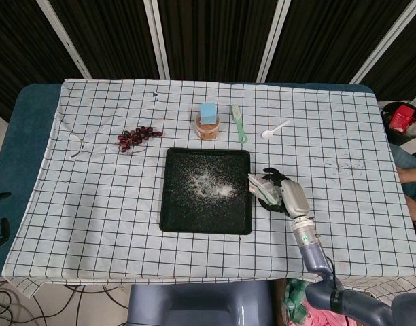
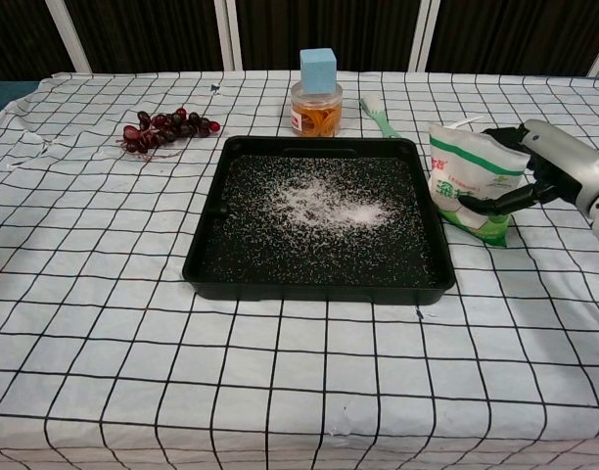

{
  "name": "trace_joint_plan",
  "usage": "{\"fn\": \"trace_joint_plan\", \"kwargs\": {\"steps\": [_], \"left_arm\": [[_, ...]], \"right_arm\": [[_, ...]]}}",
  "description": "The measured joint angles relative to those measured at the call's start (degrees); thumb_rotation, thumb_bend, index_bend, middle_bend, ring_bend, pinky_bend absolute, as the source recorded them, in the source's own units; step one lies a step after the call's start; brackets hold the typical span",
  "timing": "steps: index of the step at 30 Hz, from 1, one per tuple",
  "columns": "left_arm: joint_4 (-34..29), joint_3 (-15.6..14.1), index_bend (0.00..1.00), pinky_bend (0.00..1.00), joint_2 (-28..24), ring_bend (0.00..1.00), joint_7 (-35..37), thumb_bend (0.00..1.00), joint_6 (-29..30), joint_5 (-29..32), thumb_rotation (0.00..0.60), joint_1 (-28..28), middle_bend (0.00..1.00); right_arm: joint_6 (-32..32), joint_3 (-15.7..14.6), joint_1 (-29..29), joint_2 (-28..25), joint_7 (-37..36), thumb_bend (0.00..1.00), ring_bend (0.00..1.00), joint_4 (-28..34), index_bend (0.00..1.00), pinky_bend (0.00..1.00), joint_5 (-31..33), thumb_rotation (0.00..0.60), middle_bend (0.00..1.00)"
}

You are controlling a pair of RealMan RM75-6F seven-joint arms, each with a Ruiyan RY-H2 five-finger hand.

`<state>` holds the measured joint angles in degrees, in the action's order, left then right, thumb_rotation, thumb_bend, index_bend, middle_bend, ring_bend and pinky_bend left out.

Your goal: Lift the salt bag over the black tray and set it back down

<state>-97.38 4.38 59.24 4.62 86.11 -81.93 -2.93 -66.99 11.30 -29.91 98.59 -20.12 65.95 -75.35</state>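
Salt bag (image 2: 468, 183): centre right of frame, tilted toward black tray (image 2: 207, 250), at its right rim; right hand (image 2: 534, 176) fingers grip it. Risk: top looks open, so tilting could spill more salt. Nearby: brush (image 2: 380, 118), jar (image 2: 315, 106), grapes (image 2: 162, 127). Left hand's fingers at left edge.

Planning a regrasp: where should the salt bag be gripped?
Grip the salt bag across its middle, from its right side, where the right robot hand holds it now. It tilts toward the black tray, so that side is free.
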Motion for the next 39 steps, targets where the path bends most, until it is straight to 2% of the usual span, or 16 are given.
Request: {"fn": "trace_joint_plan", "kwargs": {"steps": [6, 12, 22, 31, 36, 39], "left_arm": [[0.0, 0.0, 0.22, 0.0, 0.0, 0.0, 0.1, 0.61, 0.0, 0.0, 0.6, 0.0, 0.04], [0.0, 0.0, 0.22, 0.0, 0.0, 0.0, 0.0, 0.61, 0.0, -0.1, 0.6, 0.0, 0.04], [-0.1, 0.0, 0.22, 0.0, 0.1, 0.0, -0.3, 0.61, 0.2, -0.1, 0.6, 0.0, 0.04], [-0.2, 0.1, 0.22, 0.0, 0.3, 0.0, -0.5, 0.61, 0.4, -0.1, 0.6, 0.1, 0.04], [-0.2, 0.2, 0.21, 0.0, 0.3, 0.0, -0.4, 0.61, 0.6, -0.2, 0.6, 0.1, 0.04], [-0.1, 0.4, 0.21, 0.0, 0.2, 0.0, 0.0, 0.61, 0.9, -0.4, 0.6, 0.1, 0.04]], "right_arm": [[-1.0, -0.6, 1.4, -3.5, 1.5, 0.22, 0.23, 4.7, 0.37, 0.31, -0.8, 0.6, 0.18], [-2.1, -2.6, 4.0, -9.5, 3.6, 0.22, 0.23, 12.5, 0.37, 0.31, -1.7, 0.6, 0.17], [-0.5, -7.3, 7.8, -25.4, 9.3, 0.22, 0.23, 27.9, 0.37, 0.31, -2.0, 0.6, 0.16], [2.2, -10.7, 9.5, -38.7, 18.1, 0.22, 0.23, 37.8, 0.35, 0.29, -0.9, 0.6, 0.15], [-1.7, -11.2, 11.6, -40.2, 21.6, 0.22, 0.21, 39.0, 0.3, 0.29, -1.5, 0.6, 0.14], [-7.4, -11.4, 13.8, -39.5, 26.2, 0.22, 0.21, 37.9, 0.27, 0.29, -3.2, 0.6, 0.13]]}}
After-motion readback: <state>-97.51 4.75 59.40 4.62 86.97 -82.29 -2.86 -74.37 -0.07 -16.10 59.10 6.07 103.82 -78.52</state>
